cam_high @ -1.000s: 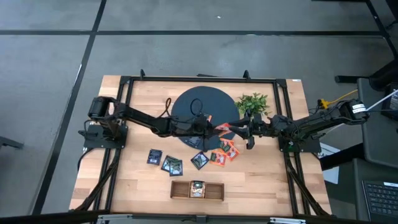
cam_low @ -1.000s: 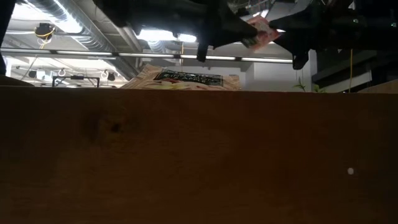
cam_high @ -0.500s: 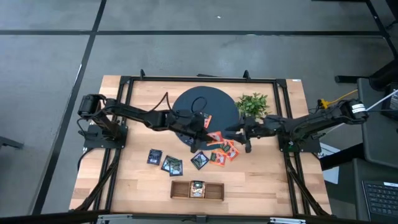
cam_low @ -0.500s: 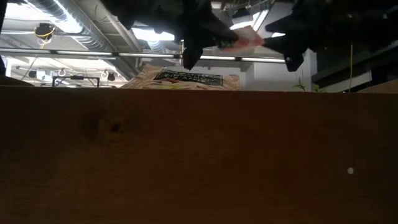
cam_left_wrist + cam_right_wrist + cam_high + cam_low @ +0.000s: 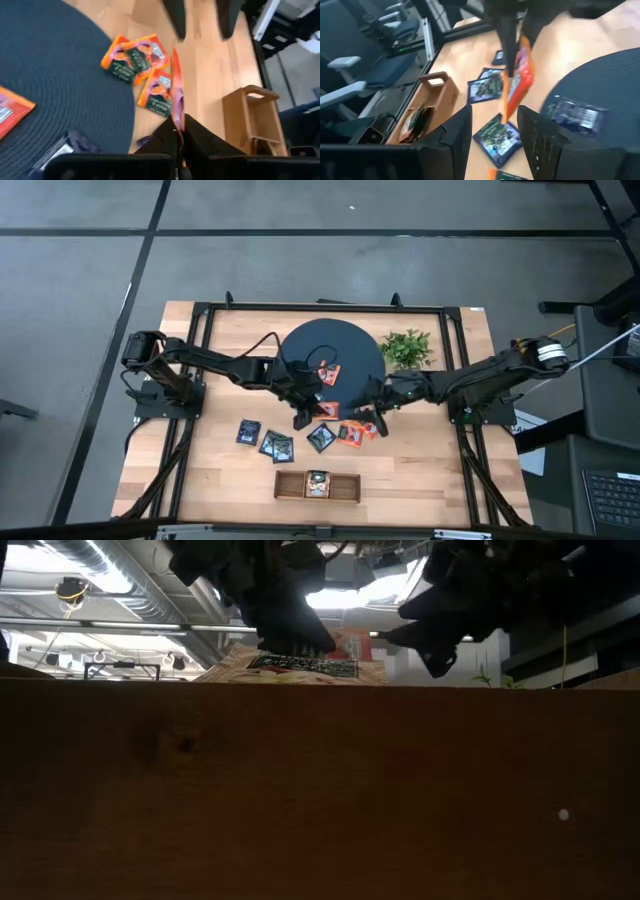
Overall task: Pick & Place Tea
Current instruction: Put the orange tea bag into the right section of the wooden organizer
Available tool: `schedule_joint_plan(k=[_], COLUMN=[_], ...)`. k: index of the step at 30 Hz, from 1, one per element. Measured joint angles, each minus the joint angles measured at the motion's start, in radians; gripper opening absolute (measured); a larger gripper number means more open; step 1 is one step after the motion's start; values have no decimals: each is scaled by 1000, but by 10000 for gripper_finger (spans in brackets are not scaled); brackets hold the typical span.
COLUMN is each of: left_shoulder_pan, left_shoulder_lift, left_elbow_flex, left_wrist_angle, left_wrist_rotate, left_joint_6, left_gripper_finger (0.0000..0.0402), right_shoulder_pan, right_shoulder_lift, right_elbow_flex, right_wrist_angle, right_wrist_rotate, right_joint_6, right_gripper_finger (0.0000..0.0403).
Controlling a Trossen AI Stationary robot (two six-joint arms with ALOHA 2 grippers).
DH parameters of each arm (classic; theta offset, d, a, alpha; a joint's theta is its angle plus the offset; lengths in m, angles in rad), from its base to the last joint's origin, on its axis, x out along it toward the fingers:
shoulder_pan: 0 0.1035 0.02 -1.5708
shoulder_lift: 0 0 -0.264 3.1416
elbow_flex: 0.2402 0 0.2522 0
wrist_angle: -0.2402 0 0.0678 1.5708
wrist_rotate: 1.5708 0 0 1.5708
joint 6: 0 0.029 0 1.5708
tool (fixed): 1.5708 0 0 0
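Sachet [image 5: 176, 82] hung edge-on, orange-red, clamped in my left gripper [image 5: 179, 131] just off the dark mat [image 5: 330, 352], short of the tray [image 5: 317, 485]. The right gripper [image 5: 492, 127] stood beside it, fingers apart, empty. I judged it best to carry level towards the tray and release low.

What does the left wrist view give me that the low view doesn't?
Only the left wrist view: the left gripper shut on an orange sachet held edge-on, three orange sachets by the dark mat, and the wooden tray. Only the low view: a wooden wall filling the foreground, ceiling lights behind. Both: the right gripper opposite.
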Motion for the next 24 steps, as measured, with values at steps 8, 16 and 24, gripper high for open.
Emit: schedule_joint_plan(k=[8, 16, 24], left_shoulder_pan=[-23, -45, -49], left_shoulder_lift=[-6, -6, -5], left_elbow_flex=[0, 0, 0], left_wrist_angle=[-40, -123, -84], left_wrist_rotate=[-4, -4, -35], left_joint_6=[103, 133, 135], left_gripper_finger=[7, 8, 10], right_shoulder_pan=[-8, -13, -13], right_shoulder_lift=[165, 205, 206], right_elbow_flex=[118, 160, 159], right_wrist_angle=[1, 2, 3], right_wrist_rotate=[-3, -3, -2], right_joint_6=[-1, -32, -29], right_gripper_finger=[159, 158, 133])
